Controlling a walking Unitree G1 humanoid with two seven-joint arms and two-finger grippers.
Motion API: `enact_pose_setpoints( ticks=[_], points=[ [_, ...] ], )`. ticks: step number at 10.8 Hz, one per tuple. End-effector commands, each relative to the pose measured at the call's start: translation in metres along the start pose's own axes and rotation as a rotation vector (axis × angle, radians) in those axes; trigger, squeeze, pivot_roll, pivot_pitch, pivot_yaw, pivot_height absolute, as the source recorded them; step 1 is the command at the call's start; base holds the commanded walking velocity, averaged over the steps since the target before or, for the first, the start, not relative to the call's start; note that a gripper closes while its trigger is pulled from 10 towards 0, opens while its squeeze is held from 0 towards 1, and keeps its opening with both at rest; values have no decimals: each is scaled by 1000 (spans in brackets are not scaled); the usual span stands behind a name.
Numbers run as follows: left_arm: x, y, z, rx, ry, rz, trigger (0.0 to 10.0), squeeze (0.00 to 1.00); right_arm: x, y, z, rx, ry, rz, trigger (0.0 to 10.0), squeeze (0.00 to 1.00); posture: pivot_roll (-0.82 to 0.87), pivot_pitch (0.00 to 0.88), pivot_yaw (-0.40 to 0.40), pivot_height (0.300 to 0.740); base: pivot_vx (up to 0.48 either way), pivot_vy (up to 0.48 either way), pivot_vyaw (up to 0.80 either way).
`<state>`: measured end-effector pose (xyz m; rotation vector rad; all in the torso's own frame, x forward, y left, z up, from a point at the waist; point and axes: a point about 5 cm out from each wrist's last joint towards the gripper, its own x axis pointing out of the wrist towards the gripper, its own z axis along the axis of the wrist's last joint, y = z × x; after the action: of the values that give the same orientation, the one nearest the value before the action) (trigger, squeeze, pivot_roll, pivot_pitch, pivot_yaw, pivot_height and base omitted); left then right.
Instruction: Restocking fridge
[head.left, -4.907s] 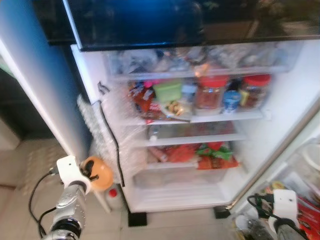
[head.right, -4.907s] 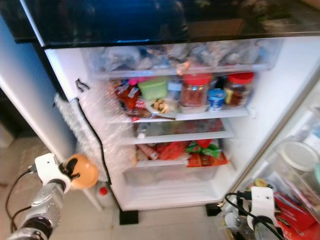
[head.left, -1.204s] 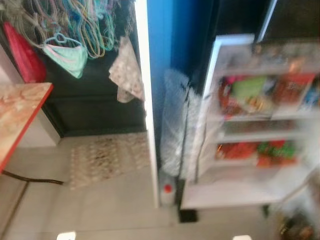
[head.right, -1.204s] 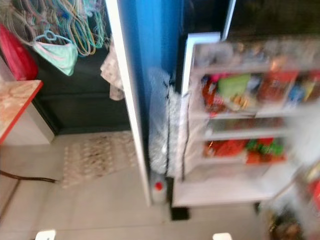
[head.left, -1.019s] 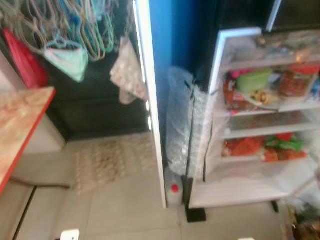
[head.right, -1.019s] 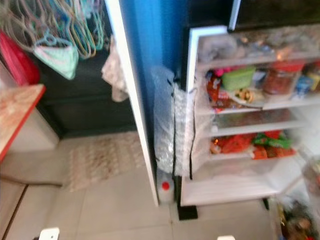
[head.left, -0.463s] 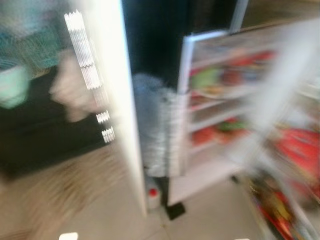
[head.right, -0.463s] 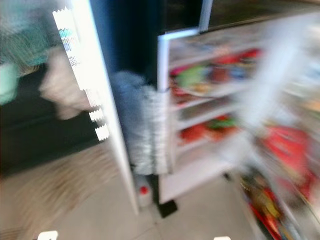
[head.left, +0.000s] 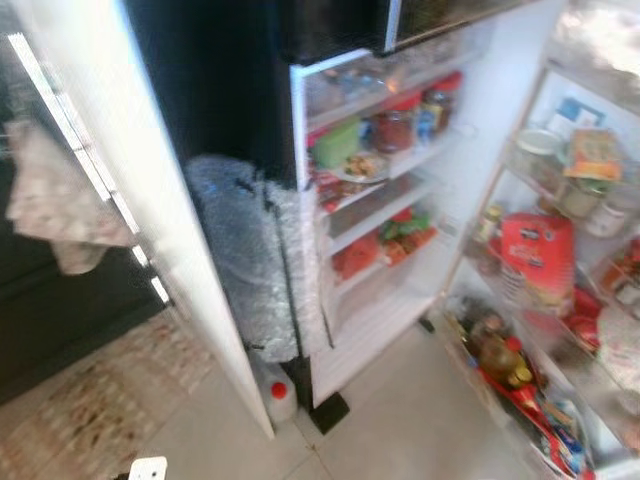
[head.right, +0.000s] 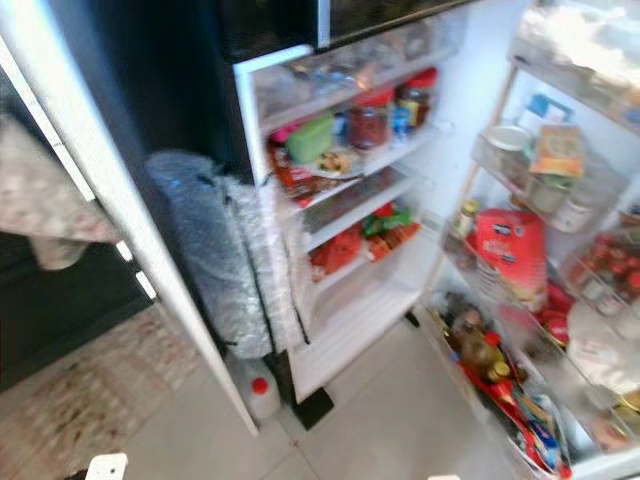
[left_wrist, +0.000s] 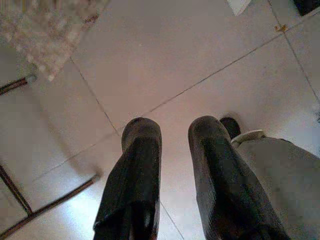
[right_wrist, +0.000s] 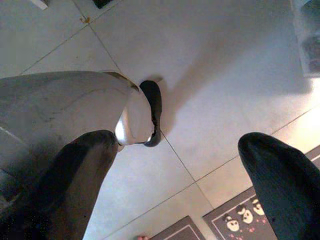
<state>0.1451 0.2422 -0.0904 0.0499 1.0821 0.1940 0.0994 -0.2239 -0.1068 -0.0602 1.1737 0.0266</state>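
The fridge (head.left: 400, 250) stood open before the robot, its compartment shelves stocked and its open door (head.right: 560, 330) swung out on the right. On an upper shelf a green container (head.left: 337, 143) sat beside a red-lidded jar (head.left: 393, 127), with a second jar (head.left: 437, 108) and a small blue-labelled pot further right. A plate of food (head.left: 360, 168) rested just below the green container. Red and green packets (head.left: 385, 240) lay on a lower shelf. The door racks held a red pouch (head.left: 535, 262), several tubs and jars above it, and bottles (head.left: 495, 350) in the bottom rack. A roll of bubble wrap (head.left: 250, 260) leaned against the fridge's left side, and a white bottle with a red cap (head.left: 279, 397) stood on the tiled floor (head.left: 400, 420) at its foot. A patterned cloth (head.left: 55, 210) hung further left, above a patterned mat (head.left: 80, 400). Both arms hung low. The left gripper (left_wrist: 172, 130) pointed down at the floor with its fingers slightly apart and nothing between them. The right gripper (right_wrist: 175, 150) also pointed at the floor, fingers spread wide and empty, with the robot's leg and foot (right_wrist: 150, 107) below it.
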Motion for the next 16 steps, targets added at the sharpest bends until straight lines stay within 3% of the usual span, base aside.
enact_pose_setpoints(
  ticks=[1, 6, 10, 15, 16],
  points=[
    [-1, 4, -5, 1, 13, 4, 10000, 0, 1, 6, -4, 2, 13, 16, 10000, 0, -130, 0, 88, 740, 0, 240, -788],
    [-1, 3, -5, 11, 19, 4, 10000, 0, 1, 8, -2, 11, 10, 19, 10000, 0, -123, 0, 88, 740, 0, 96, -788],
    [0, 2, -3, 22, 16, -3, 10000, 0, 1, 6, -3, 97, -5, -29, 10000, 0, -129, 0, 90, 740, 0, 0, 0],
    [-1, 2, -4, 15, 15, 0, 10000, 0, 1, 5, -5, 124, -6, -54, 10000, 0, -133, 0, 91, 740, 0, 0, 0],
    [-1, 3, -4, 15, 16, 1, 10000, 0, 0, 3, -6, 169, -9, -92, 10000, 0, -133, 0, 91, 740, 0, 0, 0]
  ],
)
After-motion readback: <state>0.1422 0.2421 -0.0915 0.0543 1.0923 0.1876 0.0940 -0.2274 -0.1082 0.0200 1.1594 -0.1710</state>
